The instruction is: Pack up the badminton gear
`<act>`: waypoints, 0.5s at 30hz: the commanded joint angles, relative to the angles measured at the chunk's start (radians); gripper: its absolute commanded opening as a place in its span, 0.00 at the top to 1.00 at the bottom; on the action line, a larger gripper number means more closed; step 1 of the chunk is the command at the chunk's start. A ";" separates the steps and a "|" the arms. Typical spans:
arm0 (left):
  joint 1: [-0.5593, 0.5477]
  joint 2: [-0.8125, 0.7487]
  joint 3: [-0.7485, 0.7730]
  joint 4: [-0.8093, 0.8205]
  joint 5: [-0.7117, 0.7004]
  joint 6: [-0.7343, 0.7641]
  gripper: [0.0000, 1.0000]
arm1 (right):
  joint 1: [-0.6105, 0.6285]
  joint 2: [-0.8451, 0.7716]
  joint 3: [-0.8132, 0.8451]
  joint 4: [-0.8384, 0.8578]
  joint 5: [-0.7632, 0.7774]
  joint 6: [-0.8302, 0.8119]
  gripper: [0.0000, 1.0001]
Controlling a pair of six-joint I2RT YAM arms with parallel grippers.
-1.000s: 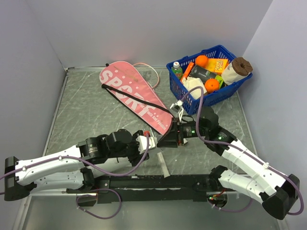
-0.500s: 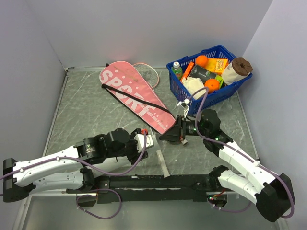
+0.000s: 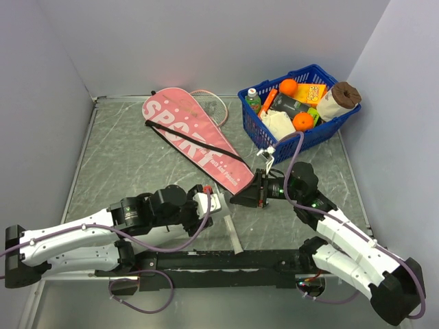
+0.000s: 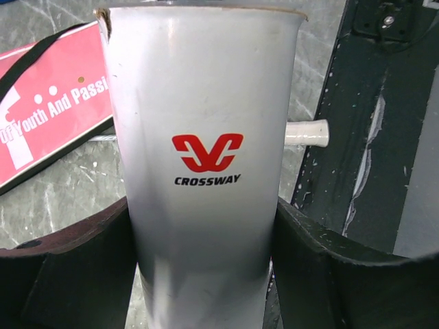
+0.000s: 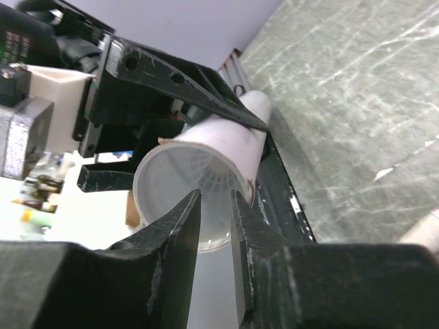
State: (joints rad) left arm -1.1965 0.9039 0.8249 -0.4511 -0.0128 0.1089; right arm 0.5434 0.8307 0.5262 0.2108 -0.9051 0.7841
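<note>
while held low over the grey marbled counter (image 3: 123, 164), clamps a long white plastic tube (image 4: 206, 103) in the left hand (image 4: 206, 274), jaws spread wide and pressed to either side of it. shows a red emblem and the word "crossway" on the tube wall. points the tube's open mouth at the right hand (image 5: 214, 205), just in front of the rim. sets that hand's fingers (image 5: 178, 233) close together, only a narrow slit between them, nothing seen pinched there. reveals a ribbed white shape deep inside the tube; cannot tell what. finds the flat pink racket-shaped bag (image 3: 195, 140) lettered "sport" lying on the counter beyond both hands, black strap (image 3: 206, 149) draped along it, narrow end near the right hand. shows a thin pink racket hoop (image 3: 226, 110) peeking out at the bag's far edge. has a blue plastic basket (image 3: 315, 137) of groceries in the far right corner, well apart from the tube.
</note>
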 commanded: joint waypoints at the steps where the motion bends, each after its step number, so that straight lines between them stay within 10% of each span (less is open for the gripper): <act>1: -0.005 -0.003 0.052 0.186 -0.088 -0.020 0.99 | 0.055 -0.021 0.026 -0.152 0.035 -0.085 0.72; 15: -0.002 0.038 0.052 0.184 -0.228 -0.029 0.99 | 0.182 -0.050 0.051 -0.171 0.026 -0.066 0.98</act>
State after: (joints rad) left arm -1.2053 0.9272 0.8249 -0.4988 -0.1219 0.1112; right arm 0.6662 0.7990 0.5423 0.0845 -0.7914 0.7124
